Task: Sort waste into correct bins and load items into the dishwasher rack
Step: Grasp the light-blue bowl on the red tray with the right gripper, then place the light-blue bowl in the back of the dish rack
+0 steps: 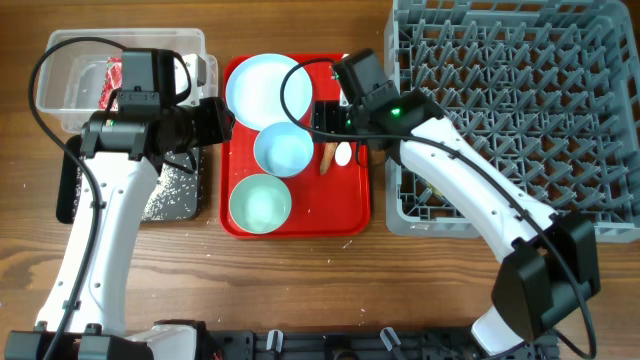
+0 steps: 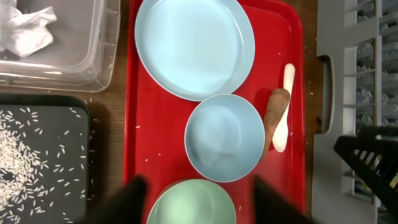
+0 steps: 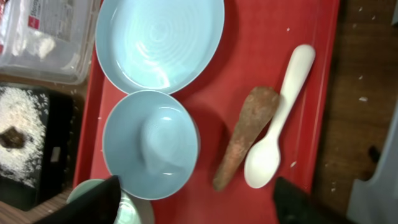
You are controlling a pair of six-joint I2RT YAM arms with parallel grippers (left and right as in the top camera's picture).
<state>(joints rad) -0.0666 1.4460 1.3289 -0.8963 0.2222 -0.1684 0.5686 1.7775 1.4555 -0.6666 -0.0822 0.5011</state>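
On the red tray lie a pale blue plate [image 1: 265, 88], a blue bowl [image 1: 283, 150], a green bowl [image 1: 260, 203] and a brown food scrap [image 1: 328, 157] beside a white spoon [image 1: 344, 153]. My left gripper [image 2: 199, 186] is open and empty above the left edge of the red tray. My right gripper [image 3: 196, 186] is open and empty above the blue bowl [image 3: 150, 144] and the scrap [image 3: 245, 134]. The clear tub [image 1: 70, 110] holds a red-and-white wrapper [image 1: 110, 80] and tissue [image 2: 25, 28]. The black tray [image 1: 195, 205] holds rice crumbs [image 2: 37, 155] and a dark lump [image 3: 11, 138]. The yellow cup is partly visible in the grey rack.
The grey dishwasher rack [image 1: 520, 110] fills the right side, its left wall next to the red tray [image 1: 350, 205]. The tub and black tray stand left of the red tray. A few rice crumbs lie on the red tray and table.
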